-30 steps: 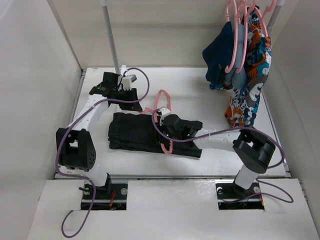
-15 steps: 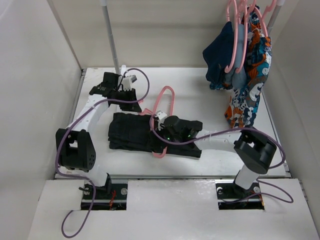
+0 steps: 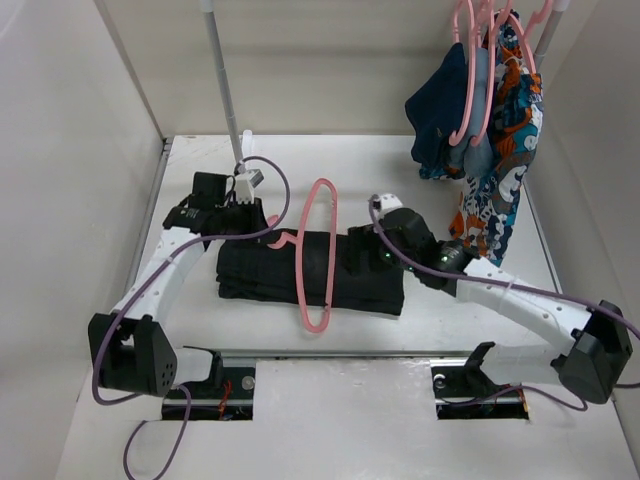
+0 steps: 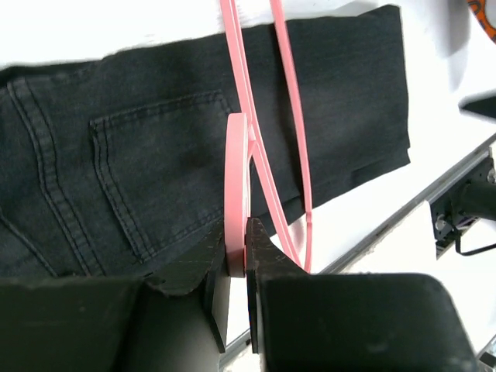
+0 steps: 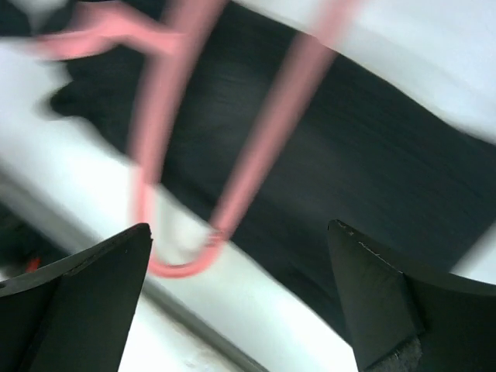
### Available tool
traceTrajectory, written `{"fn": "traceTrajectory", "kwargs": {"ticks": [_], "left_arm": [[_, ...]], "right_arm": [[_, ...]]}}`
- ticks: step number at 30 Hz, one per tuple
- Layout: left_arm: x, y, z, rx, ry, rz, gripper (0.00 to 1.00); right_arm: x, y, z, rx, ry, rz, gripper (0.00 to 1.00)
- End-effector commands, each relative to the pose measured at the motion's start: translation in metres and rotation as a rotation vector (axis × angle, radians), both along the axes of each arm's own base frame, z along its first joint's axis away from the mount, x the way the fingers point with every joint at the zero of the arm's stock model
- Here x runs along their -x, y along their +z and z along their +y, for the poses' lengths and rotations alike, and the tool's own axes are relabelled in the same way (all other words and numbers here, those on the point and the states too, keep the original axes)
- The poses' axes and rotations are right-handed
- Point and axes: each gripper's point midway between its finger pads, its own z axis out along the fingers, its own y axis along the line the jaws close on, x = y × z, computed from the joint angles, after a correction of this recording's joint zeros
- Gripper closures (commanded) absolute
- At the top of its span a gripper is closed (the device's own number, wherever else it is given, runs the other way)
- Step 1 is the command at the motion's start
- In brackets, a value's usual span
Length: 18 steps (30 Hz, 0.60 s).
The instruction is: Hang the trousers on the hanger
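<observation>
The black trousers lie folded flat mid-table, also seen in the left wrist view and the right wrist view. The pink hanger stands on edge across them, its frame reaching towards the table's near edge. My left gripper is shut on the hanger's hook end, and the jaws pinch the pink plastic. My right gripper hangs open over the trousers' right part, its fingers wide apart and holding nothing. The hanger looks blurred ahead of it.
At the back right a navy garment and a patterned garment hang on pink hangers from a rail. A grey upright pole stands at the back left. White walls close in both sides. A metal rail runs along the table's near edge.
My right gripper let go of the hanger, opened wide and drew back to the right. My left gripper came in and shut on the hook. The hanger shifted a little towards the table's near edge.
</observation>
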Motion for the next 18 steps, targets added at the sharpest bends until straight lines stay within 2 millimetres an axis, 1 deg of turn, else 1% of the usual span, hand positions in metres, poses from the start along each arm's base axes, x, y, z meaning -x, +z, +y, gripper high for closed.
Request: {"fn": "traceTrajectory", "kwargs": {"ticks": [1, 2, 3, 4, 5, 6, 7, 8, 9, 11, 12, 13, 14, 15, 16, 17, 18], "left_arm": [[0.008, -0.008, 0.004, -0.018, 0.025, -0.02, 1.0], [0.007, -0.011, 0.005, -0.021, 0.038, -0.019, 1.0], [0.009, -0.012, 0.005, -0.021, 0.038, -0.019, 1.0], [0.009, -0.012, 0.005, -0.021, 0.038, -0.019, 1.0], [0.008, -0.012, 0.007, -0.031, 0.046, -0.021, 1.0], [0.007, -0.009, 0.004, -0.029, 0.035, -0.03, 1.0], [0.006, -0.014, 0.005, -0.038, 0.041, -0.018, 1.0], [0.007, -0.017, 0.002, -0.041, 0.03, -0.005, 1.0], [0.007, -0.018, 0.002, -0.041, 0.03, -0.005, 1.0], [0.004, -0.022, 0.001, -0.049, 0.023, 0.006, 1.0], [0.001, -0.017, 0.001, -0.046, 0.023, -0.006, 1.0], [0.001, -0.02, 0.001, -0.049, 0.023, 0.005, 1.0], [0.002, -0.021, -0.002, -0.053, 0.008, -0.001, 1.0], [0.002, -0.021, -0.002, -0.053, 0.008, -0.001, 1.0], [0.001, -0.023, -0.002, -0.055, 0.007, 0.008, 1.0], [0.001, -0.023, -0.002, -0.055, 0.007, 0.008, 1.0], [0.001, -0.023, -0.002, -0.055, 0.007, 0.008, 1.0]], "right_arm": [[0.012, -0.074, -0.077, 0.165, -0.258, 0.26, 0.0], [0.008, -0.081, -0.088, 0.137, -0.301, 0.301, 0.0], [0.015, -0.098, -0.099, 0.14, -0.322, 0.348, 0.0], [0.012, -0.1, -0.099, 0.1, -0.332, 0.348, 0.0], [0.012, -0.106, -0.101, 0.078, -0.346, 0.371, 0.0], [0.012, -0.11, -0.104, 0.056, -0.347, 0.392, 0.0], [0.013, -0.122, -0.104, 0.041, -0.353, 0.41, 0.0], [0.014, -0.128, -0.105, 0.035, -0.352, 0.423, 0.0], [0.017, -0.133, -0.101, 0.025, -0.332, 0.441, 0.0], [0.012, -0.144, -0.098, -0.009, -0.33, 0.457, 0.04], [0.013, -0.145, -0.091, -0.036, -0.299, 0.466, 0.06], [0.009, -0.142, -0.085, -0.057, -0.274, 0.45, 0.16], [0.006, -0.143, -0.08, -0.079, -0.258, 0.437, 0.23], [0.005, -0.142, -0.079, -0.086, -0.256, 0.428, 0.34], [0.003, -0.144, -0.082, -0.083, -0.267, 0.435, 0.48], [0.001, -0.144, -0.084, -0.08, -0.27, 0.43, 0.76], [0.0, -0.144, -0.086, -0.087, -0.273, 0.435, 0.91]]}}
